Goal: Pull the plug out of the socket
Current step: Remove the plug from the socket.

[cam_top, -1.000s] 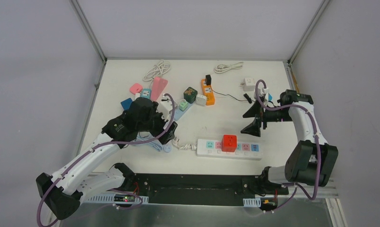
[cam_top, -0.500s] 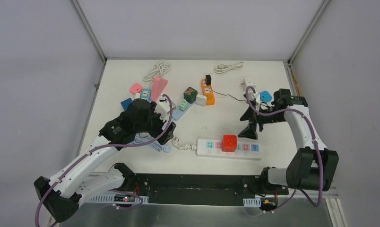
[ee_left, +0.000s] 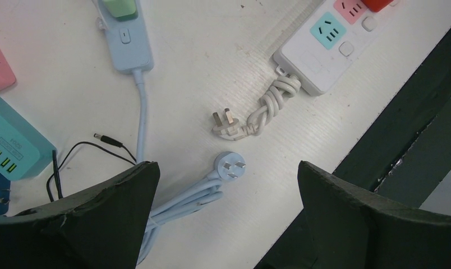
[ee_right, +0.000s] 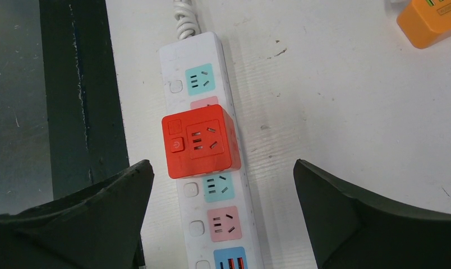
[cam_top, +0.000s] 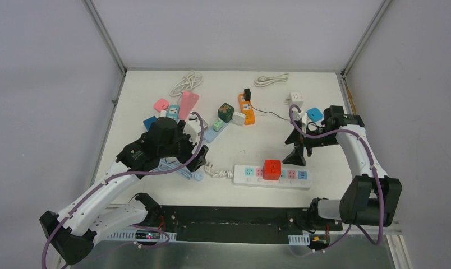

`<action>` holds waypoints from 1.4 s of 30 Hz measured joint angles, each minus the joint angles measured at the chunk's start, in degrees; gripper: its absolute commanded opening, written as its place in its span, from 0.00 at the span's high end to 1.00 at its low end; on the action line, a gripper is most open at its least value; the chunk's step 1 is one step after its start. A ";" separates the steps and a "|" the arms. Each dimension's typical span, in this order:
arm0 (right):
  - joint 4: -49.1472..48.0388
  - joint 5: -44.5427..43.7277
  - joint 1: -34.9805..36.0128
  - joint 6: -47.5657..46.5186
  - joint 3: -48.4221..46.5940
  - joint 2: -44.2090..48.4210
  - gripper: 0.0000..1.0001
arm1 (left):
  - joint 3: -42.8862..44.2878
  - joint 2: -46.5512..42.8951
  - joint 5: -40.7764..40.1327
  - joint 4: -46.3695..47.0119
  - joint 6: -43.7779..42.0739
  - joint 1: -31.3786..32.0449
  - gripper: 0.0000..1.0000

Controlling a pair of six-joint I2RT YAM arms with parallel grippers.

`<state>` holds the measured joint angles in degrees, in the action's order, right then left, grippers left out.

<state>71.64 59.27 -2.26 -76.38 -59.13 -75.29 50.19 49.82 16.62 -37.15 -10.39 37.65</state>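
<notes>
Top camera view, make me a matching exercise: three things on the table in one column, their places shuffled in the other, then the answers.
Things:
1. red cube adapter
2. orange power strip
3. pink power strip

Places:
A. far left, near the coiled white cable
B. seated on the white power strip
C. far middle, near the dark green cube

Pairs: 1-B, 2-C, 3-A

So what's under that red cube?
The red cube sits on the white power strip, covering a socket next to a pink one. Its pins and the socket holes are hidden.
</notes>
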 measured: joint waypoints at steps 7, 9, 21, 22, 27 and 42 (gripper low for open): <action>-0.07 -0.17 0.07 -0.02 0.92 0.87 0.00 | 0.00 -1.81 1.27 0.81 0.59 -1.16 0.01; -0.09 -0.22 0.13 -0.04 0.92 0.87 0.00 | -0.02 -2.19 1.42 0.94 0.59 -1.38 0.01; -0.09 -0.52 1.03 -0.28 0.98 0.90 0.00 | -0.37 -2.23 1.42 1.27 0.59 -1.40 0.01; -0.09 -0.55 1.11 -0.28 0.98 0.90 0.00 | -0.39 -2.23 1.42 1.27 0.59 -1.40 0.01; -0.28 -0.66 1.57 -0.46 1.53 0.90 0.00 | -0.46 -2.23 1.42 1.27 0.59 -1.40 0.01; -1.14 -1.86 3.04 -0.90 2.05 0.90 0.00 | -0.48 -2.23 1.42 1.27 0.59 -1.77 0.01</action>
<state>70.50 57.41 0.78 -77.28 -57.08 -74.39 49.71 47.59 18.04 -35.88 -9.80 35.88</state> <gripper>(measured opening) 0.996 0.991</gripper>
